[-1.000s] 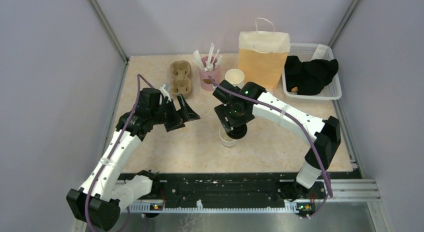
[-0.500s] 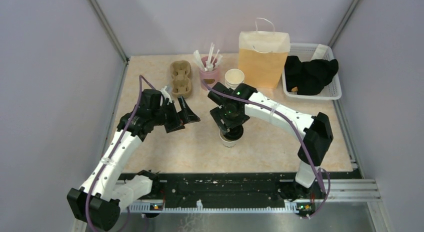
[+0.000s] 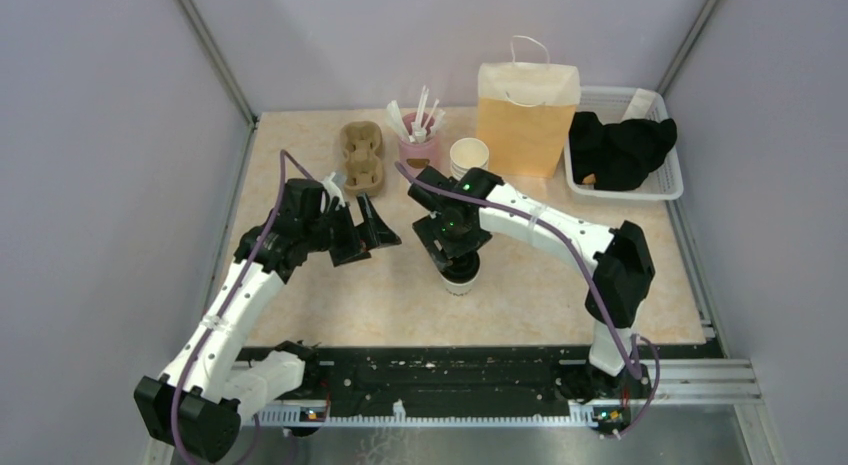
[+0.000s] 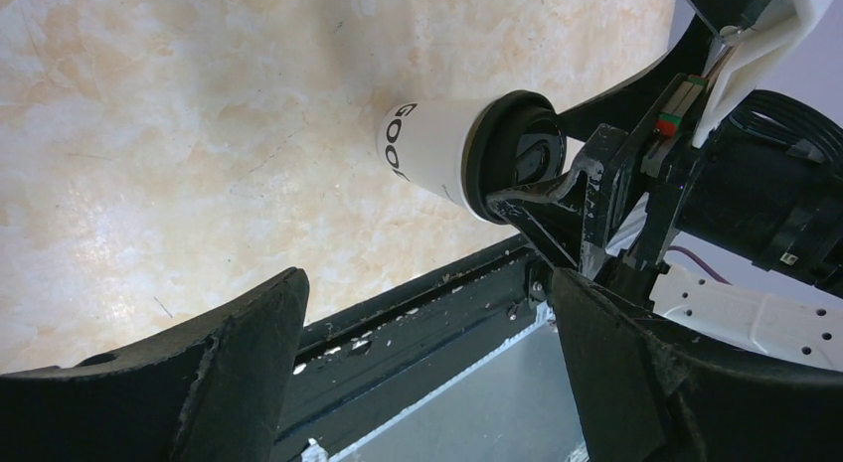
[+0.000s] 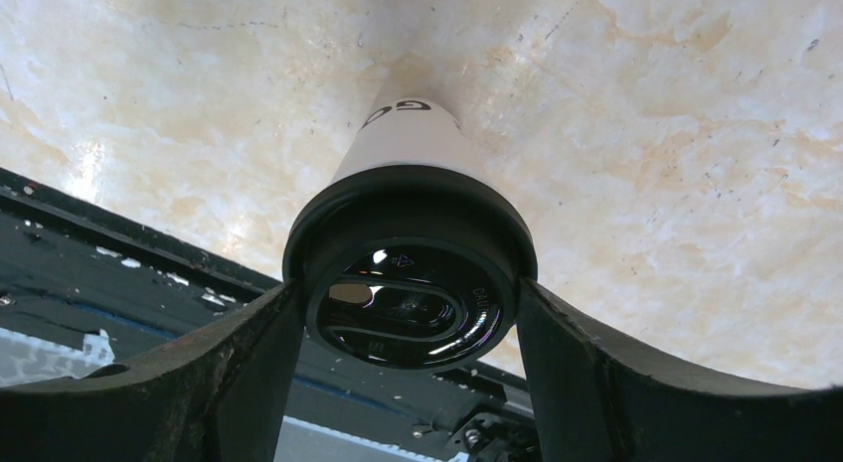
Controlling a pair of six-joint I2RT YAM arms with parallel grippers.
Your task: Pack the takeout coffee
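Shifted left since a second ago: right arm's elbow and wrist, with the right gripper (image 3: 459, 257) kept over the coffee cup (image 3: 459, 283). Cup is stood upright on the table (image 3: 540, 295), near centre. Its black lid (image 5: 408, 283) is clamped between the right fingers (image 5: 249, 383), touched on both sides. Left gripper (image 3: 366, 235) is held wide apart near the cup's left, nothing gripped.

Along the rear of the worktop (image 3: 340, 295), left to right: cup carrier (image 3: 362, 157), stirrer holder (image 3: 418, 153), lidless cup stack (image 3: 468, 155), paper bag (image 3: 527, 115) — then the basket (image 3: 625, 194), beside the bag at the far right. One takeout coffee cup (image 3: 458, 283) stands upright near the centre, in front of the stack. The right claw (image 3: 460, 260) sits over it, one finger against each side of the lid. The left claw (image 3: 365, 230) lies left of the cup — apart, in front of the carrier.
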